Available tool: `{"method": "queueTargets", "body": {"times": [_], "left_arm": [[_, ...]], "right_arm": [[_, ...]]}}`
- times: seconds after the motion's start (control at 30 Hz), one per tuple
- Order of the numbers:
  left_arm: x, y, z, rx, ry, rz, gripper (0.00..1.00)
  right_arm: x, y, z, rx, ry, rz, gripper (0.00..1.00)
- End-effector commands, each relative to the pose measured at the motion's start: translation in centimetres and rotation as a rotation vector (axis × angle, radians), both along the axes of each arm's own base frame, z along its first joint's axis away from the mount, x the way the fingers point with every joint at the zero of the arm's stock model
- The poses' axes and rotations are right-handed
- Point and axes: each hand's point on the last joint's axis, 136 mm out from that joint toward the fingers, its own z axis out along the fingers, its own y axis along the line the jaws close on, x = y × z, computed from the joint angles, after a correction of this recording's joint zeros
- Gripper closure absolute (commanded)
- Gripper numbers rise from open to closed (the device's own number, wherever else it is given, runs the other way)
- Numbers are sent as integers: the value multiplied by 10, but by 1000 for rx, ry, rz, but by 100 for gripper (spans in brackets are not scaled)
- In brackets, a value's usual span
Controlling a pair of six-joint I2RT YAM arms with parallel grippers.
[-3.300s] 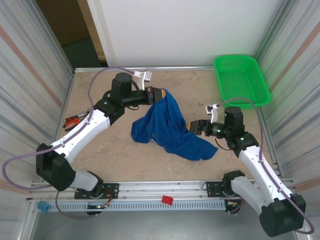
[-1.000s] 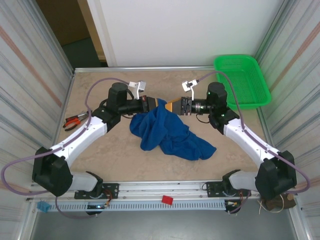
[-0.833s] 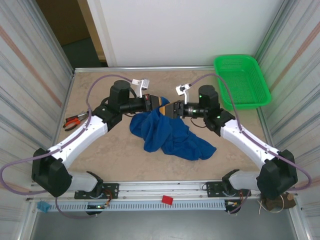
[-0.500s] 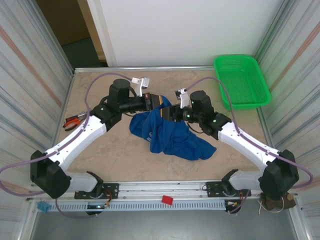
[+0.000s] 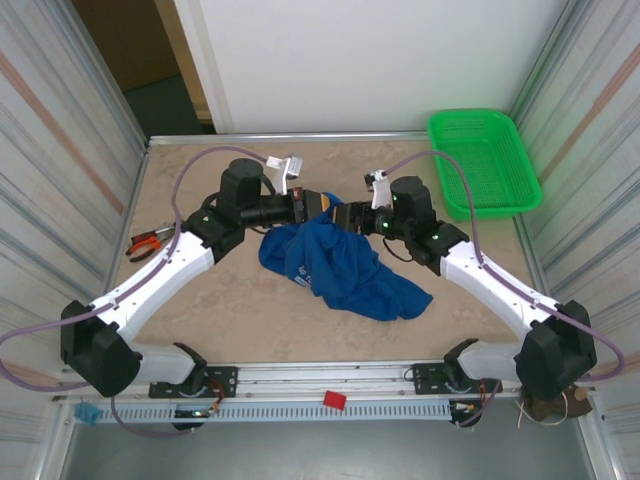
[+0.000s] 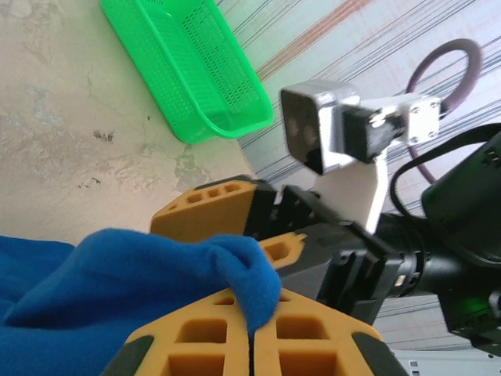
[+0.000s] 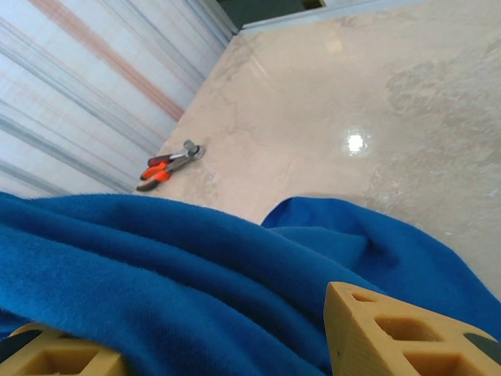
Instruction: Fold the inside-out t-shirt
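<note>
The inside-out t-shirt [image 5: 345,272] is a royal-blue heap at mid-table, with one fold lifted at its back edge. My left gripper [image 5: 327,206] is shut on that fold; in the left wrist view the cloth [image 6: 117,286] is pinched between its orange fingertips [image 6: 250,313]. My right gripper [image 5: 347,216] faces it from the right, almost touching. Its fingers [image 7: 391,333] stand apart with thick blue cloth [image 7: 156,266] lying between them. The right gripper's orange fingers [image 6: 211,213] also appear just behind the held fold.
A green mesh basket [image 5: 485,160] stands at the back right corner. Orange-handled pliers [image 5: 150,241] lie by the left wall. A small red piece [image 5: 333,401] sits on the front rail. Corrugated walls close both sides.
My right arm has swung from the front right up to the lifted fold beside the left gripper, its jaws narrowing around the cloth. The left gripper has kept its grip.
</note>
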Motion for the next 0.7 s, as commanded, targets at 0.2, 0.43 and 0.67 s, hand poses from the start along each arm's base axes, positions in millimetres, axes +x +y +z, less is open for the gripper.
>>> {"method": "queueTargets", "body": {"times": [0.2, 0.43, 0.67], "left_arm": [[7, 10, 29, -51, -56, 23, 100], [46, 49, -47, 5, 52, 155, 100], [67, 48, -86, 92, 76, 164, 84]], "right_arm": [[-18, 32, 22, 216, 32, 287, 100], [-74, 12, 120, 397, -144, 589, 100], [-96, 6, 142, 461, -189, 681, 100]]}}
